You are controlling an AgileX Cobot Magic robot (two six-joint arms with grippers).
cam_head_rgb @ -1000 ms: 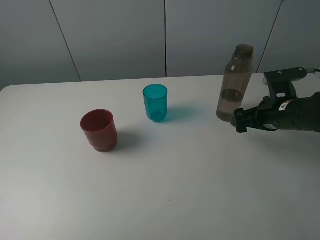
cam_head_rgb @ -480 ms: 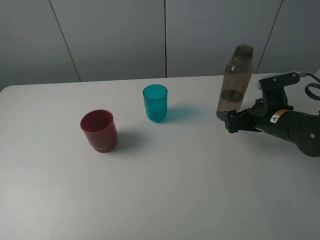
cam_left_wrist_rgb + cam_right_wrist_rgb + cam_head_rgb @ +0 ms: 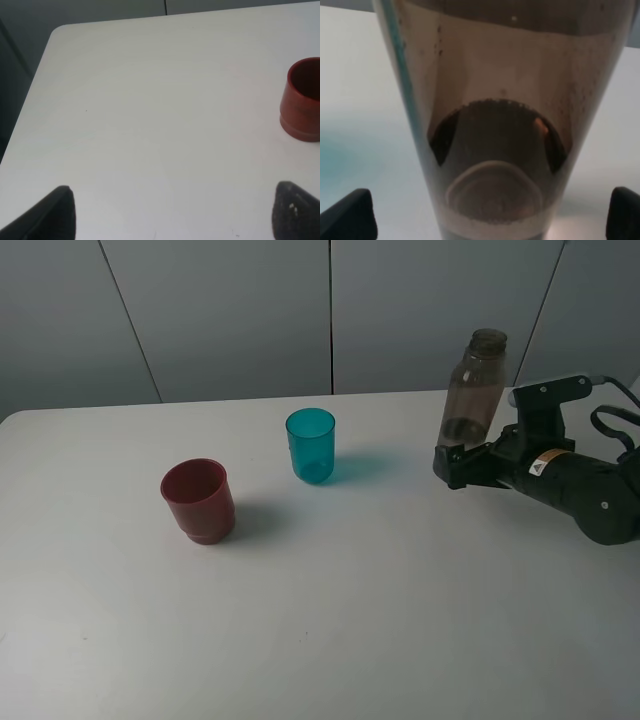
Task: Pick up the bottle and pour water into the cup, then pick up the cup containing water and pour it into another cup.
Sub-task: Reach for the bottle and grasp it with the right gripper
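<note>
Right gripper (image 3: 452, 464) has slid leftward and now brackets the foot of the bottle (image 3: 474, 390), which stands upright at the table's (image 3: 350, 590) far right. Jaws spread wide, not yet clamped. Grasp looks imminent. Left gripper (image 3: 172, 210) idle, jaws apart, near the red cup (image 3: 199, 500). Teal cup (image 3: 311, 445) apparently empty.

Tall smoky grey-brown translucent plastic bottle (image 3: 473, 390), upper right: unpatterned, with a darker brown band low on the body. Small teal translucent plastic tumbler (image 3: 311, 445), centre: uniform teal. Squat opaque dark red plastic cup (image 3: 198, 501), centre left: uniform dark red. Tabletop (image 3: 320, 620): plain white. Right gripper (image 3: 452, 462): black. Arm label (image 3: 541, 465): orange and white. Wall panels (image 3: 230, 310): grey, dark seams.
</note>
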